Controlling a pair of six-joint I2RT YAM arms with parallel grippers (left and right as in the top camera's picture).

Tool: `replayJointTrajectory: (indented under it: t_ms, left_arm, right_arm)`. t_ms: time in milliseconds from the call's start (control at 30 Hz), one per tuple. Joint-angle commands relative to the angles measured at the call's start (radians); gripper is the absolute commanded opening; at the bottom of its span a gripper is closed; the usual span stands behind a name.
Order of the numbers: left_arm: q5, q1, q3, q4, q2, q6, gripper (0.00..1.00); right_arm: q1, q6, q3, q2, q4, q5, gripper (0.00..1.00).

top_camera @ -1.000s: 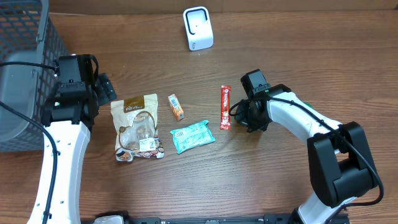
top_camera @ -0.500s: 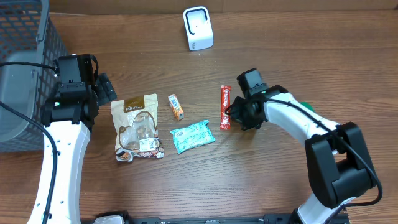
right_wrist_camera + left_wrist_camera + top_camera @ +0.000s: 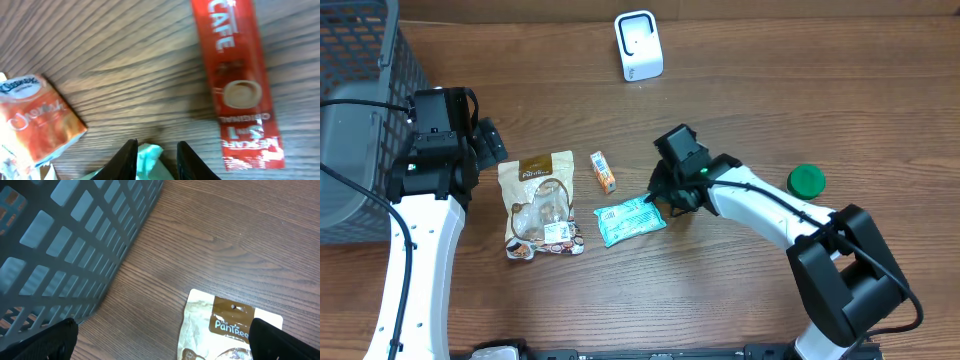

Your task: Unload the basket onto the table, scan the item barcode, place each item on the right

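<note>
flanking teal packet (image 3: pixel 625 221): orange box (image 3: pixel 603 171), sachet (image 3: pixel 235 85)

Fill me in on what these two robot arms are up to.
The right gripper sits low over the crinkled teal plastic packet, its slightly parted jaws straddling one corner, not clearly pinching it. The left gripper hovers wide open beside the brown snack pouch, holding nothing. The white box-shaped barcode scanner stands at the back, no item near it.

The overhead view looks straight down on the whole tabletop (image 3: pixel 720 290), the left wrist view hangs close above the basket (image 3: pixel 100 287) wall and brown pouch (image 3: pixel 225 330), the right wrist view closer still above the orange box (image 3: pixel 40 120), both patches also within the overhead.
</note>
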Motion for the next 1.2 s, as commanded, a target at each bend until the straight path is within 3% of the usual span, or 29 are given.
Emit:
replayJointTrajectory:
  t_ms: [0,167,367,633,900,1000,1167]
  left_arm:
    - [-0.016,0.0,0.012,0.0,0.002,0.001,1.0]
    - [-0.016,0.0,0.012,0.0,0.002,0.001,1.0]
    - [-0.016,0.0,0.012,0.0,0.002,0.001,1.0]
    - [-0.016,0.0,0.012,0.0,0.002,0.001,1.0]
    - [-0.016,0.0,0.012,0.0,0.002,0.001,1.0]
    - [-0.016,0.0,0.012,0.0,0.002,0.001,1.0]
    - [-0.016,0.0,0.012,0.0,0.002,0.001,1.0]
  right_arm:
    - [-0.009,0.004,0.001,-0.006,-0.011,0.136,0.27]
    - [-0.06,0.012,0.001,-0.006,-0.062,0.211,0.19]
    - [-0.095,0.065,0.001,-0.006,-0.097,0.21,0.18]
    - [-0.07,0.262,0.0,0.06,-0.144,0.216,0.14]
    - [0.0,0.312,0.002,0.133,0.078,-0.077,0.15]
    - [-0.007,0.25,0.019,0.132,0.19,-0.179,0.14]
    - [-0.093,-0.105,0.122,0.102,0.131,-0.274,0.09]
